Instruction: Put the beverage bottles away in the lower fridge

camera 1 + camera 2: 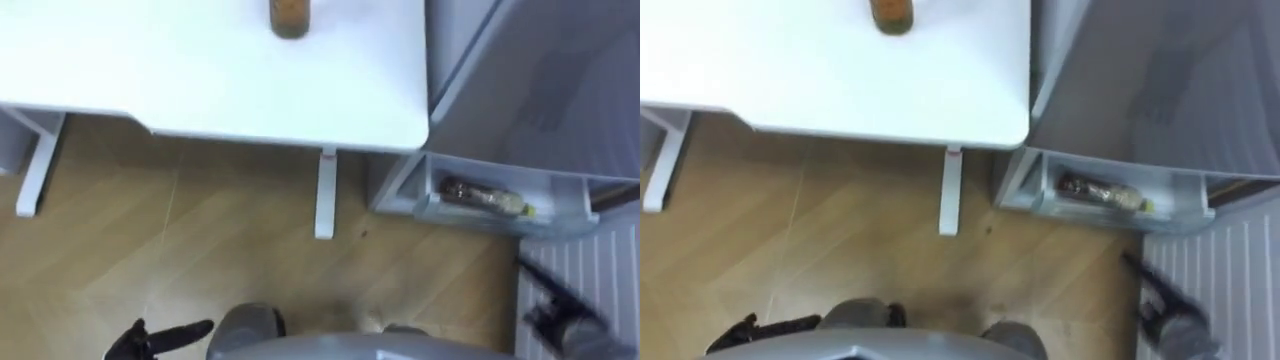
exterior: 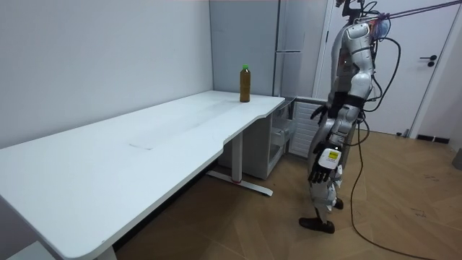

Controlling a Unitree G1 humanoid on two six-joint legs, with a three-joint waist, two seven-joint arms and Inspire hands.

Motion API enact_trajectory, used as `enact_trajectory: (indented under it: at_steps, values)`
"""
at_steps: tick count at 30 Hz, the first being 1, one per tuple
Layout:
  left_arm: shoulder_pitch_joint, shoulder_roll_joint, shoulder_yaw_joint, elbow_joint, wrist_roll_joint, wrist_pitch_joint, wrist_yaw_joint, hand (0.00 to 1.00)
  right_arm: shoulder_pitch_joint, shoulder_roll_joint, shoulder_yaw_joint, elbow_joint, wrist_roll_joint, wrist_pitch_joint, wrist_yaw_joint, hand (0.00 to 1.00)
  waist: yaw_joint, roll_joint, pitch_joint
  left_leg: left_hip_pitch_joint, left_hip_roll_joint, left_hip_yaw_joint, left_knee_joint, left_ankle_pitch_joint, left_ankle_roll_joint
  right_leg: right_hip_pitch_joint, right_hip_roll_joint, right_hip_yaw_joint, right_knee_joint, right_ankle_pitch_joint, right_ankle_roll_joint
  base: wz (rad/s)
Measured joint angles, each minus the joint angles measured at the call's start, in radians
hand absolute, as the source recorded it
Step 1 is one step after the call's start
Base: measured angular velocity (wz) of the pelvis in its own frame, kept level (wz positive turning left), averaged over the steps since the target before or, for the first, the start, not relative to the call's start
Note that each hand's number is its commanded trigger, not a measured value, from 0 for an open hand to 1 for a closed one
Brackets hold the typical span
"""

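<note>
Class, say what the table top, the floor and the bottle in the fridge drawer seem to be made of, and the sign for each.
Table top: probably laminated board, smooth even white with no grain.
Floor: wood or wood-look laminate, light brown planks with grain and seams.
Bottle: likely clear plastic, brown drink showing through; glass cannot be excluded.

a brown bottle [image 1: 290,18] stands on the white table [image 1: 200,80], a second bottle [image 1: 485,198] lies in the fridge drawer [image 1: 562,203].
</note>
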Motion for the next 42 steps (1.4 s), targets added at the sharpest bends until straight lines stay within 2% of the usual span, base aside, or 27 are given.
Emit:
enact_trajectory:
  at_steps: [1, 4, 8, 11, 13, 15, 16, 17, 20, 24, 31, 36, 42]
  values:
    - [0.014, -0.022, 0.023, 0.004, 0.001, -0.003, 0.000, 0.00, 0.021, 0.030, 0.000, -0.001, -0.048, 0.001, 0.002, 0.00, 0.000, 0.001, 0.0006, 0.027, 0.001, 0.006, -0.021, 0.003, -0.005, 0.022, 0.004, 0.002, -0.022, 0.005, -0.002, -0.11]
    - [0.032, -0.050, 0.040, 0.038, 0.002, -0.010, -0.001, 0.00, 0.049, 0.071, 0.007, -0.002, -0.115, 0.000, 0.010, 0.00, -0.002, 0.005, 0.0037, 0.068, 0.001, 0.013, -0.048, 0.006, -0.010, 0.060, 0.006, 0.002, -0.049, 0.006, -0.003, -0.06]
    - [0.029, -0.052, 0.046, 0.052, 0.069, -0.009, -0.001, 0.00, 0.054, 0.094, 0.031, -0.001, -0.278, 0.000, 0.026, 0.00, -0.006, 0.006, 0.0040, 0.088, -0.001, 0.013, -0.065, 0.007, -0.012, 0.082, 0.007, -0.003, -0.068, 0.009, -0.003, 0.00]
    - [0.029, -0.052, 0.048, 0.053, 0.071, -0.008, 0.003, 0.00, 0.056, 0.119, 0.031, -0.002, -0.330, 0.001, 0.027, 0.00, -0.019, 0.005, 0.0075, 0.109, -0.004, 0.013, -0.079, 0.008, -0.013, 0.103, 0.007, -0.001, -0.082, 0.011, -0.001, 0.00]
    - [0.021, -0.055, 0.066, 0.056, 0.071, 0.006, 0.003, 0.00, 0.058, 0.130, 0.024, -0.002, -0.339, 0.003, 0.027, 0.00, -0.029, 0.009, 0.0091, 0.120, -0.005, 0.016, -0.081, 0.008, -0.013, 0.113, 0.007, 0.004, -0.083, 0.012, 0.001, -0.05]
    - [0.005, -0.055, 0.068, 0.057, 0.078, 0.013, 0.003, 0.00, 0.065, 0.135, 0.024, -0.001, -0.338, 0.010, 0.027, 0.00, -0.034, 0.018, 0.0095, 0.125, -0.006, 0.017, -0.082, 0.008, -0.013, 0.118, 0.007, 0.006, -0.083, 0.015, 0.001, -0.02]
    - [-0.004, -0.061, 0.078, 0.057, 0.096, 0.013, 0.003, 0.00, 0.070, 0.137, 0.020, 0.000, -0.338, 0.010, 0.025, 0.00, -0.037, 0.023, 0.0133, 0.132, -0.006, 0.017, -0.083, 0.008, -0.013, 0.125, 0.007, 0.006, -0.084, 0.017, 0.002, 0.00]
    - [-0.006, -0.065, 0.085, 0.057, 0.104, 0.013, 0.004, 0.00, 0.073, 0.137, 0.018, 0.001, -0.338, 0.010, 0.024, 0.00, -0.039, 0.024, 0.0137, 0.134, -0.006, 0.017, -0.084, 0.008, -0.013, 0.128, 0.007, 0.006, -0.086, 0.018, 0.003, -0.03]
    - [-0.009, -0.076, 0.092, 0.060, 0.111, 0.014, 0.003, 0.00, 0.082, 0.141, -0.010, -0.001, -0.341, 0.009, 0.004, 0.00, -0.053, 0.046, 0.0079, 0.149, -0.006, 0.015, -0.100, 0.008, -0.012, 0.137, 0.012, 0.013, -0.099, 0.031, 0.001, -0.09]
    - [-0.011, -0.097, 0.106, 0.060, 0.126, 0.016, 0.001, 0.00, 0.090, 0.143, -0.048, -0.009, -0.358, 0.010, -0.023, 0.00, -0.056, 0.061, 0.0050, 0.156, -0.006, 0.017, -0.111, 0.009, -0.011, 0.138, 0.012, 0.021, -0.098, 0.034, 0.001, -0.07]
    - [-0.008, -0.102, 0.107, 0.060, 0.138, 0.020, -0.001, 0.00, 0.097, 0.145, -0.058, -0.049, -0.409, 0.010, -0.060, 0.00, -0.052, 0.054, 0.0013, 0.185, -0.009, 0.037, -0.130, 0.020, -0.010, 0.142, 0.011, 0.049, -0.100, 0.033, 0.002, -0.10]
    - [-0.006, -0.102, 0.112, 0.069, 0.166, 0.001, 0.000, 0.00, 0.086, 0.147, -0.066, -0.084, -0.463, 0.004, -0.106, 0.00, -0.057, 0.049, 0.0026, 0.209, -0.012, 0.040, -0.142, 0.020, -0.010, 0.164, 0.010, 0.052, -0.114, 0.034, 0.003, -0.03]
    - [-0.001, -0.102, 0.125, 0.069, 0.240, -0.007, 0.000, 0.00, 0.044, 0.147, -0.080, -0.085, -0.532, -0.027, -0.149, 0.00, -0.060, 0.052, 0.0062, 0.220, -0.014, 0.040, -0.146, 0.020, -0.010, 0.176, 0.009, 0.053, -0.119, 0.032, 0.005, 0.00]
